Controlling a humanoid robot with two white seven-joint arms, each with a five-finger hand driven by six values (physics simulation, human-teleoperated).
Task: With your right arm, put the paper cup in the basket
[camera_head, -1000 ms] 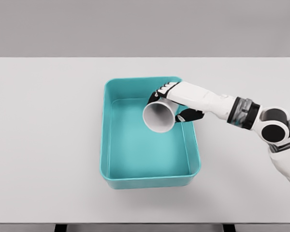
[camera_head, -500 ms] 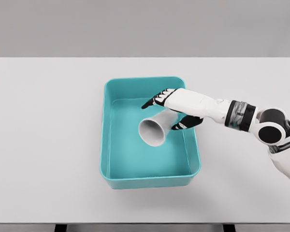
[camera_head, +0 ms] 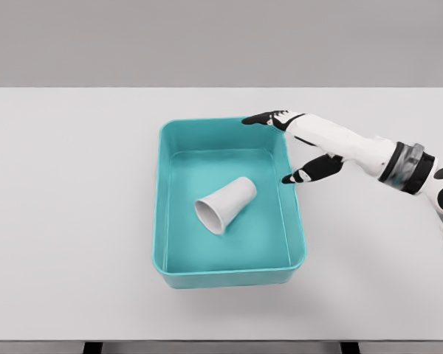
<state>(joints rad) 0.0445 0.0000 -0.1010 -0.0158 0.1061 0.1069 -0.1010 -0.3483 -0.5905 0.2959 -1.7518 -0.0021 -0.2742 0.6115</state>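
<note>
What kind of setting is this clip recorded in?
Most likely a simulated tabletop test scene, not a real room: a plain white table against a featureless grey backdrop, holding only a teal basket with a paper cup lying on its side inside, and the robot's right hand open above the rim.

The basket (camera_head: 229,276) looks like smooth teal plastic with a faint sheen along its rounded rim. Inside it, the paper cup (camera_head: 225,205) is matt white. Under the basket, the table (camera_head: 74,221) is a plain matt pale grey. Beside the basket, the right hand (camera_head: 303,144) has glossy white shells with black joints.
</note>
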